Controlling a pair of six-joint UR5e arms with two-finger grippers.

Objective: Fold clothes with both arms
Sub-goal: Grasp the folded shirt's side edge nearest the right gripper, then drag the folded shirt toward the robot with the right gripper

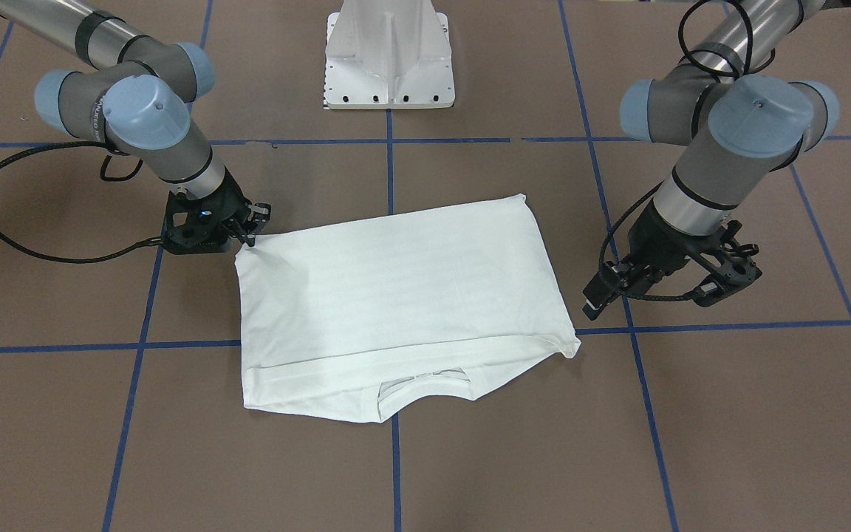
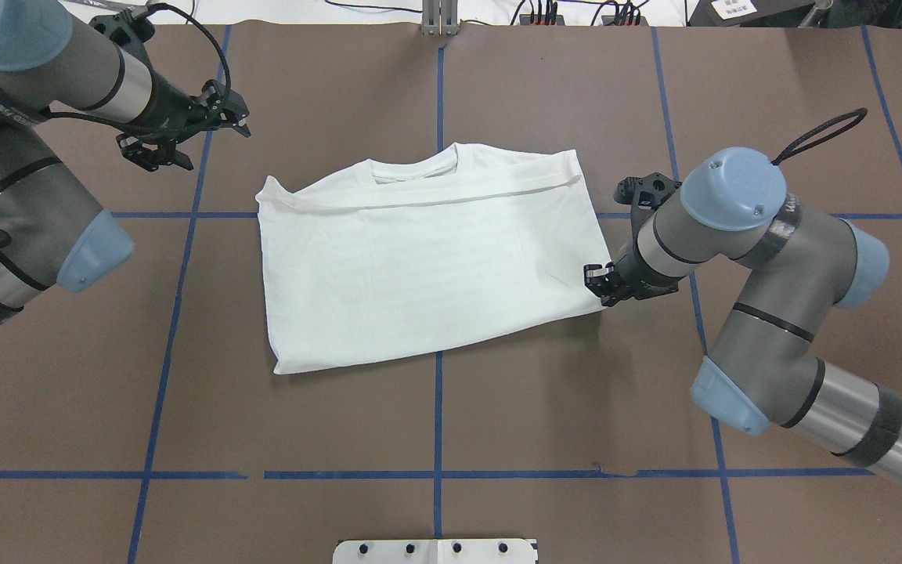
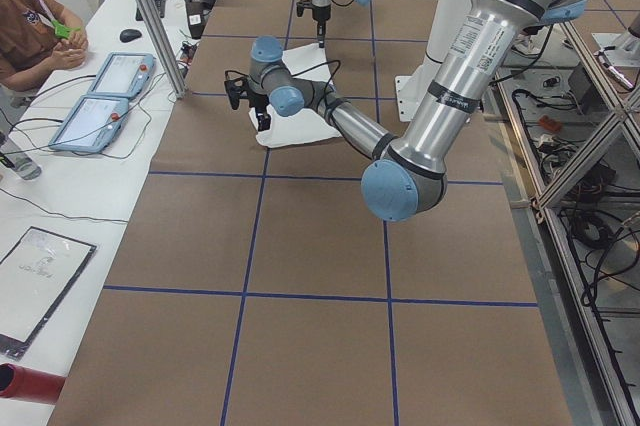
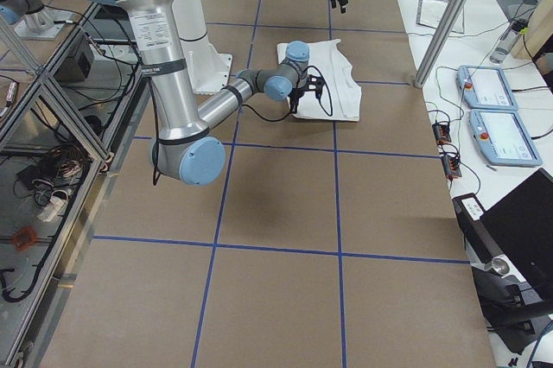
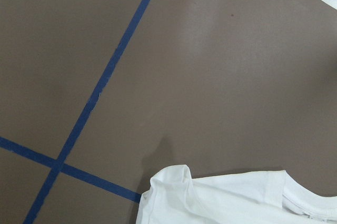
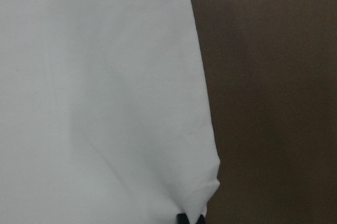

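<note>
Left arm (image 2: 20, 180) reaches out over the worktop with its wrist angled down; left gripper (image 2: 204, 141) hangs clear above the surface, jaws spread wide, nothing in them. Right arm (image 2: 764, 313) is folded at the elbow with the wrist low; right gripper (image 2: 598, 286) is down at worktop level, jaws pinched on a corner of the T-shirt (image 2: 420, 266).

Nothing legible. Lettering (image 1: 93, 111) on the right arm (image 1: 174, 151) was blurred; sticker (image 3: 462, 41) on the left arm (image 3: 440, 116) was too small to read.
</note>
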